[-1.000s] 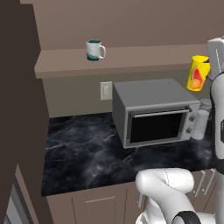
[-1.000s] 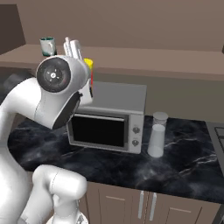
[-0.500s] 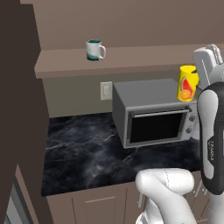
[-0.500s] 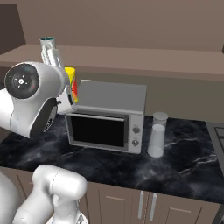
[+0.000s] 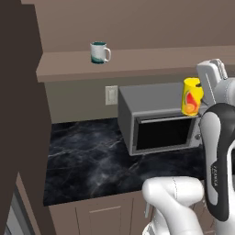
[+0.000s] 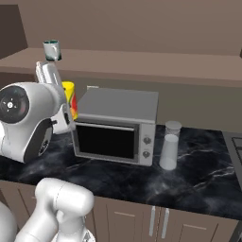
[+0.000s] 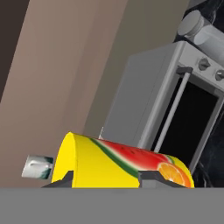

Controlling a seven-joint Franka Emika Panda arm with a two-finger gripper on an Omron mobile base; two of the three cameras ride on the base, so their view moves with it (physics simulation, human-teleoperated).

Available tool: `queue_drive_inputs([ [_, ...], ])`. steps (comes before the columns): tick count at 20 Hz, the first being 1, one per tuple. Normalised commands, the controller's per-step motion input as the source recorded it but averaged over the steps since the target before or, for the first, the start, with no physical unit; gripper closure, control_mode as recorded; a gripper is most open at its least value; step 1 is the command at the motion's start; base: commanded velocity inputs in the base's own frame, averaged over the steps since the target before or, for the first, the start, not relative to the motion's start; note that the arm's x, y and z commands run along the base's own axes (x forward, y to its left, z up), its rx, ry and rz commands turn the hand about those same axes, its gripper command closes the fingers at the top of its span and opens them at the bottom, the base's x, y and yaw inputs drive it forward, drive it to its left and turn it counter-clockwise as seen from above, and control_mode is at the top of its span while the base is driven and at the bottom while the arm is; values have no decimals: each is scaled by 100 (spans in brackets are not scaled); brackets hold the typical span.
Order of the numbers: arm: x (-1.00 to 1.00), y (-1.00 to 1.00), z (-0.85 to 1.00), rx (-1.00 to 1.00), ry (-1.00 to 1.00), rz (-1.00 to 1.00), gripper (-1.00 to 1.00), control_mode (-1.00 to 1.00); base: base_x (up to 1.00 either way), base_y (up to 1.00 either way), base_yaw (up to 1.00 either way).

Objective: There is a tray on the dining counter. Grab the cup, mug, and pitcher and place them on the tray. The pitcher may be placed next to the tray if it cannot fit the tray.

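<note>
My gripper (image 5: 198, 94) is shut on the yellow cup (image 5: 191, 96), which has a red-orange fruit print. I hold it in the air in front of the microwave's top corner. In the right base view the cup (image 6: 69, 99) hangs beside the gripper (image 6: 65, 101), left of the microwave. The hand view has the cup (image 7: 122, 164) lying across the fingertips (image 7: 151, 176) of the gripper (image 7: 107, 177). The white and teal mug (image 5: 99, 52) stands on the upper ledge. The pale grey pitcher (image 6: 169, 144) stands right of the microwave. The tray and dining counter are out of view.
A grey microwave (image 5: 158, 124) sits on the black marble worktop (image 5: 87, 153) over beige cabinets. A brown ledge (image 5: 137, 62) runs above it along the wall. A dark tall panel (image 5: 20, 114) stands at the left. A stove edge (image 6: 235, 146) shows far right.
The arm has swung the held cup left and somewhat down, from beside the ledge to level with the microwave's top. The mug and pitcher have not moved.
</note>
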Motion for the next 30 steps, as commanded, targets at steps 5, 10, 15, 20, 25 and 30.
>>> queue_drive_inputs([
  [5, -10, 0, -1, 0, 3, 0, 100, -100, 0, 0, 0],
  [10, -6, 0, 0, 0, 1, 0, 100, -100, 0, 0, 0],
  [15, 0, 0, 0, 0, 0, 0, 100, 100, 0, 0, 0],
  [20, 0, 0, 0, 0, 0, 0, 100, 100, -34, -9, 1],
  [25, 0, 0, 0, 0, 0, 0, 100, 100, -79, -51, 16],
  [30, 0, 0, 0, 0, 0, 0, 100, 100, -28, -23, 41],
])
